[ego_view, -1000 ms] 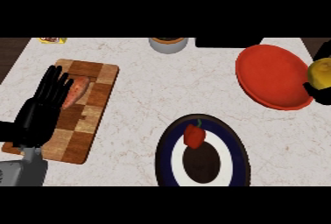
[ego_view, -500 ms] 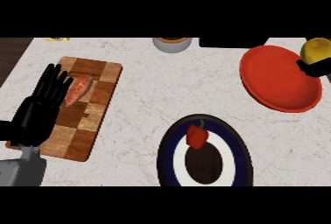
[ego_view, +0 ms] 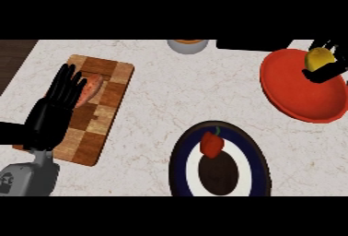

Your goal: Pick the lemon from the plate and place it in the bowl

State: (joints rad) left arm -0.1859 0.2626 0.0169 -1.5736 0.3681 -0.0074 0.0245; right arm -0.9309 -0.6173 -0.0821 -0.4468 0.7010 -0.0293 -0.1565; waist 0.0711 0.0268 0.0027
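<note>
A yellow lemon (ego_view: 319,59) is held in my right hand (ego_view: 326,72), whose black fingers curl round it at the upper right. Hand and lemon hang over the far right part of the red bowl (ego_view: 298,92). The dark blue plate (ego_view: 178,166), with a white ring and a dark centre, lies at the lower middle. On it rests a red pepper (ego_view: 212,144). My left hand (ego_view: 55,108) is open at the left, fingers straight, above the wooden board.
A checkered wooden cutting board (ego_view: 108,106) lies at the left with a pinkish piece of food (ego_view: 89,88) partly under my left hand. A small grey cup (ego_view: 188,45) and a dark object (ego_view: 248,44) stand at the counter's far edge.
My right hand has carried the lemon up and leftwards from the bowl's right edge to above its far right part. My left hand has stayed over the board.
</note>
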